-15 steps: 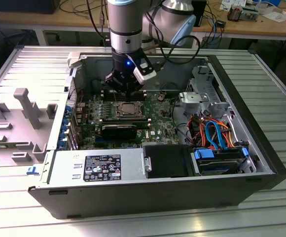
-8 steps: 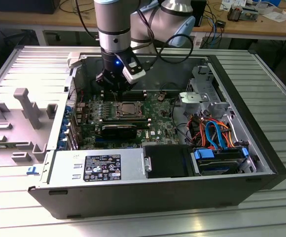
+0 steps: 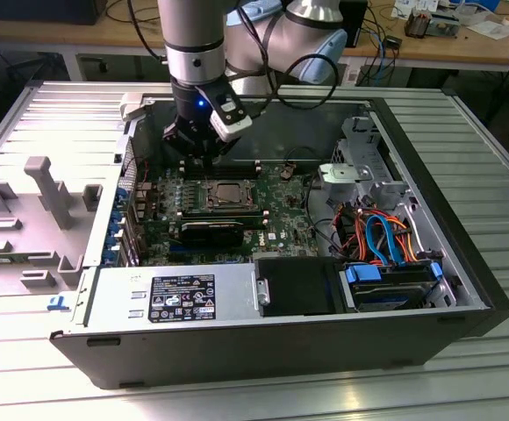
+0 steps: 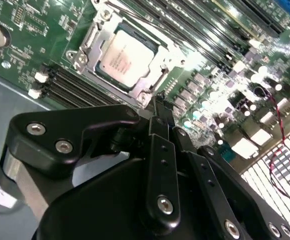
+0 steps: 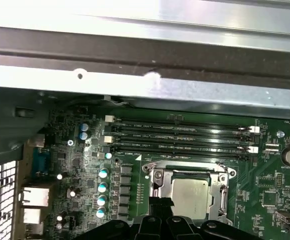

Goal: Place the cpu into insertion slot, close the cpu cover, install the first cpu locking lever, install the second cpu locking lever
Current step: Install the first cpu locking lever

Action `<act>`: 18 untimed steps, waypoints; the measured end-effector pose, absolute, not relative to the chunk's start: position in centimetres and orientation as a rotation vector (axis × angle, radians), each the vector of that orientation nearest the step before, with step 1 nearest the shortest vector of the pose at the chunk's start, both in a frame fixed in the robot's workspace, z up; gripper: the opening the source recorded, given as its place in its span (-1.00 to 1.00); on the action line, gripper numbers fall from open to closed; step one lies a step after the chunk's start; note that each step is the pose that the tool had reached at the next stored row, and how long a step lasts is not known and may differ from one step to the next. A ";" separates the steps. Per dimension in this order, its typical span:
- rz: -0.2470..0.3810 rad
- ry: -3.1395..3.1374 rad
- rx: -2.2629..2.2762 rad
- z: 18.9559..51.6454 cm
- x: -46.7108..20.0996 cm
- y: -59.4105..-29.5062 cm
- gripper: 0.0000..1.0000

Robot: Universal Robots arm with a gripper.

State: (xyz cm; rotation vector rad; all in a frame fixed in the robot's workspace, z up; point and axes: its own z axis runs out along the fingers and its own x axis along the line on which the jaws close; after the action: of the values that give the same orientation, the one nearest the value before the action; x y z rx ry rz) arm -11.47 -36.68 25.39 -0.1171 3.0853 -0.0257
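Observation:
The cpu (image 4: 126, 55) (image 5: 189, 192), a square chip with a silvery-grey top, lies flat in the insertion slot (image 3: 200, 195) on the green board inside the open computer case. The cpu cover (image 4: 90, 40) (image 5: 157, 176), a thin silvery frame, lies down around the chip. My gripper (image 3: 197, 171) hangs just beside the socket on the exterior view's left. Both wrist views show its black fingertips (image 4: 157, 102) (image 5: 160, 202) pressed together at the socket's edge, with nothing visible between them. Thin wire levers run along the socket's sides; how they are latched is unclear.
Long black memory slots (image 5: 185, 135) run beside the socket, toward the case wall (image 5: 145, 65). A long black block (image 3: 212, 230) lies in front of the socket. The power supply (image 3: 175, 298) and a drive bay with orange and blue cables (image 3: 386, 246) fill the case's front and right.

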 end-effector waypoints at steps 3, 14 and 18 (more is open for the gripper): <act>-0.026 3.080 -0.117 25.4 -12.5 -36.7 -0.79; -0.026 3.074 -0.117 26.1 -14.1 -35.5 -0.79; -0.026 3.074 -0.117 26.1 -14.1 -34.5 -0.79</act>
State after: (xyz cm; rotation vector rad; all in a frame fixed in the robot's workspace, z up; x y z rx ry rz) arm -14.08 -34.55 26.09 -0.1174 3.0736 -0.0263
